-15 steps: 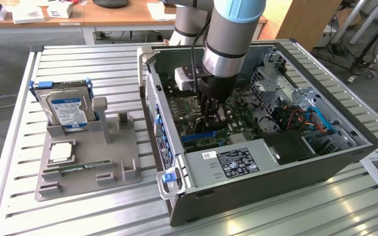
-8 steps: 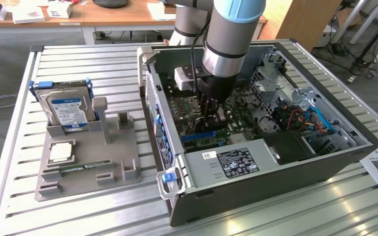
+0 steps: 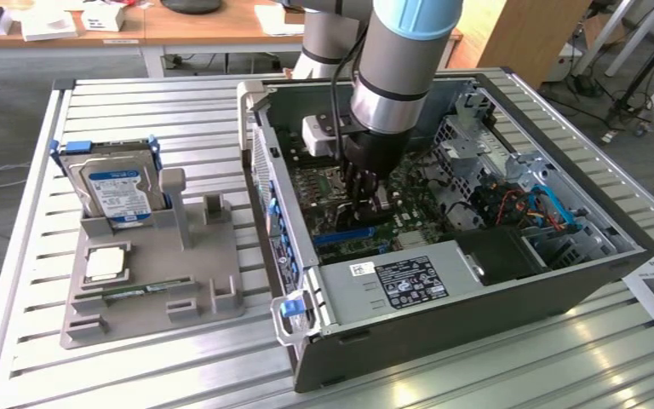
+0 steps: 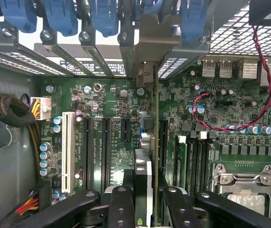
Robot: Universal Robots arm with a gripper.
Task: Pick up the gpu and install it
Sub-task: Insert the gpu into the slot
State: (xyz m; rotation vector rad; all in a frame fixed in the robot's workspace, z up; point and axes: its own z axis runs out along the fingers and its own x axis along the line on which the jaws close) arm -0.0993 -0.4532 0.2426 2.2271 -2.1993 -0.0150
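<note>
Slatted metal tabletop (image 3: 31,256) is carrying an open computer case (image 3: 475,315) lying on its side, with a grey holder tray (image 3: 191,298) sitting beside it towards the exterior view's left. A hard drive (image 3: 117,192) is standing upright in that tray, and a memory stick (image 3: 134,292) is standing on its long edge nearer the front. The arm (image 3: 401,68) is reaching straight down into the case. Its end effector (image 4: 146,192) is clamping the gpu (image 4: 143,171) between two black fingers (image 4: 121,204). The card is standing on edge over the motherboard (image 4: 107,99) among the expansion slots. Its silver bracket (image 4: 152,38) is sitting against the rear slot openings under the blue clips. Whether the card is fully seated cannot be told.
</note>
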